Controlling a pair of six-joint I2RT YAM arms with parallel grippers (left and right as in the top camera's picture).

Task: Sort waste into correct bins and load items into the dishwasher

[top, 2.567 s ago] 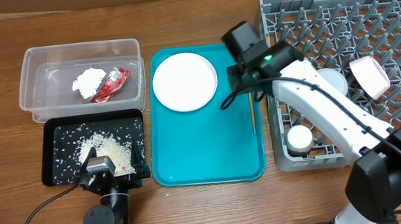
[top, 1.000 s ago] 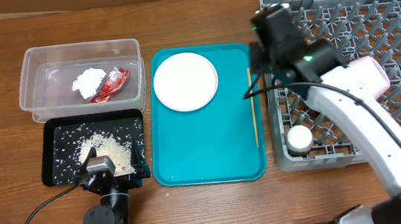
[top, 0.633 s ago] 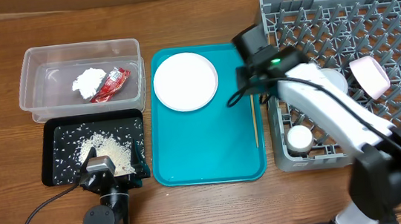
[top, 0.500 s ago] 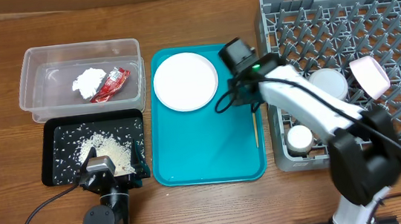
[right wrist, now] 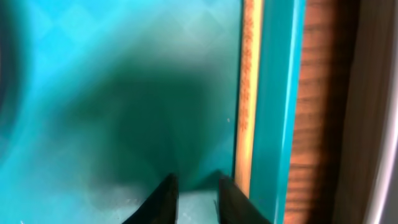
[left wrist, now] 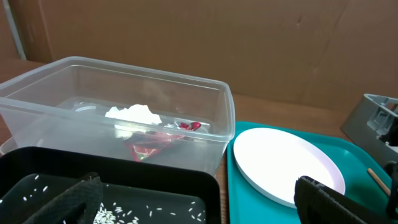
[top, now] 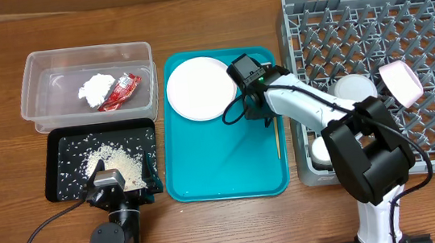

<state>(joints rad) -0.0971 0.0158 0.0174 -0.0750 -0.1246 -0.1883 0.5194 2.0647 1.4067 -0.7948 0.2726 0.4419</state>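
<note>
**ENTRY: 1 CHOPSTICK, UNCOLLECTED, ON TEAL TRAY**

Location: the chopstick (top: pixel 276 135) lies flat along the right-hand inner wall of the teal tray (top: pixel 214 162), centre of the overhead frame. Whether it touches that wall I cannot tell.

Right gripper (right wrist: pixel 196 200): low over the tray floor, fingers parted by a narrow gap with nothing between them. The right-of-frame fingertip sits just beside the stick.

Left gripper (left wrist: pixel 199 202): spread wide and empty, at the lower edge of the black tray (top: pixel 53 187), lower left.

Also listed:
- 1 plate (top: pixel 200 88) on the teal tray's upper left.
- Tissue (top: pixel 98 87) and red wrapper (top: pixel 121 91) in the clear tub (top: pixel 34 76).
- Rice (top: pixel 116 160) in the black tray.
- Dish rack (top: pixel 433 10) at right, holding 1 bowl (top: pixel 356 88) and 2 cups.

Hazards, as judged:
- The stick hugs the wall, so a finger may find no room behind it and close on bare tray.
- A glancing pinch could roll or flick the thin stick away.
- Pressing down could shift the tray.
</note>
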